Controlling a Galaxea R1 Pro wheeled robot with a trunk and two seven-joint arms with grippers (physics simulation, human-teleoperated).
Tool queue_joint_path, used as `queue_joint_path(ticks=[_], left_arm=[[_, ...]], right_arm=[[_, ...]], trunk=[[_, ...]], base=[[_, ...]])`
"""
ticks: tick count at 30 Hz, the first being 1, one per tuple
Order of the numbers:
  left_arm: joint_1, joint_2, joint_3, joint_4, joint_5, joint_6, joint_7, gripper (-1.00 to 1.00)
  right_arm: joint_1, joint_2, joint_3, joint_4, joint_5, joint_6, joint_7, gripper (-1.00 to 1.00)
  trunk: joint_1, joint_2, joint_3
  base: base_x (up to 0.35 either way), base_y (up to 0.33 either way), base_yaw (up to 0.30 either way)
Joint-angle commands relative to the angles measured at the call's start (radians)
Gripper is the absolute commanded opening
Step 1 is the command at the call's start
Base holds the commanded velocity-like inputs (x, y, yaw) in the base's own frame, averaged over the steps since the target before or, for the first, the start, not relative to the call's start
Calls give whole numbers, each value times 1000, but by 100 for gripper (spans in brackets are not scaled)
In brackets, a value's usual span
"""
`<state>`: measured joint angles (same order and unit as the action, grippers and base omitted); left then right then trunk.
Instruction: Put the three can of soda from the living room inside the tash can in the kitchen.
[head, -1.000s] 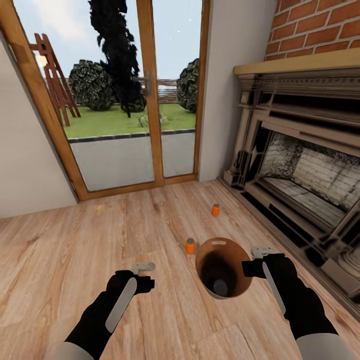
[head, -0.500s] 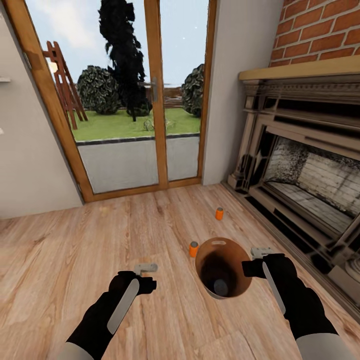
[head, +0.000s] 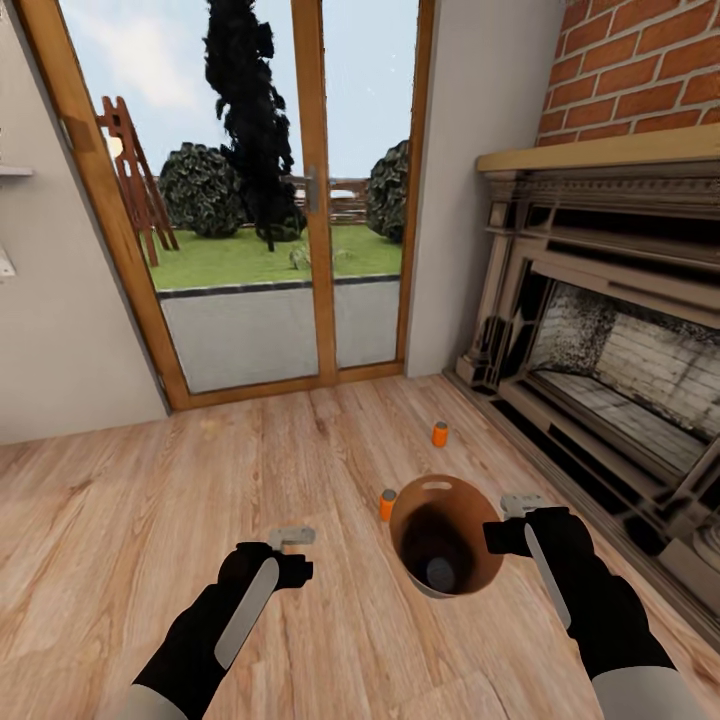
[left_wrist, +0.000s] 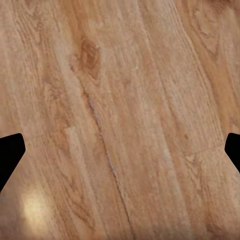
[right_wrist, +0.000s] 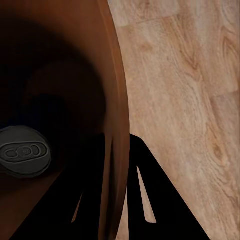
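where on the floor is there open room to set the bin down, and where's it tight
Bare planks spread on the left, from under the left gripper toward the glass doors. It is crowded on the right: two orange cans stand just beyond the trash can, the near one beside its rim, and the fireplace hems that side.

Wood-framed glass doors (head: 300, 200) face a garden; carved fireplace (head: 610, 340) under brick chimney (head: 640, 70); plank floor (head: 120, 520).
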<state>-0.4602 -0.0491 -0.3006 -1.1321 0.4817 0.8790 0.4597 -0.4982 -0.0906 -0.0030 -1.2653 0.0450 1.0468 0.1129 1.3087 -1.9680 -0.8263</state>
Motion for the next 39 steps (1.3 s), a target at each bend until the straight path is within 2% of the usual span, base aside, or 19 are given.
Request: queue_joint_path(ticks=[1, 28, 39], left_arm=[[0, 0, 0, 0, 0, 0, 0, 100], [0, -1, 0, 0, 0, -2, -1, 100], [0, -2, -3, 0, 0, -2, -1, 100]], right_arm=[[0, 0, 0, 0, -16, 0, 5, -100], [0, -1, 0, 0, -16, 0, 5, -100], [0, 0, 0, -2, -15, 0, 5, -100]], trunk=[[0, 0, 2], [0, 0, 45], [0, 0, 49]], base=[[0, 0, 1], [0, 0, 0], [0, 0, 0]])
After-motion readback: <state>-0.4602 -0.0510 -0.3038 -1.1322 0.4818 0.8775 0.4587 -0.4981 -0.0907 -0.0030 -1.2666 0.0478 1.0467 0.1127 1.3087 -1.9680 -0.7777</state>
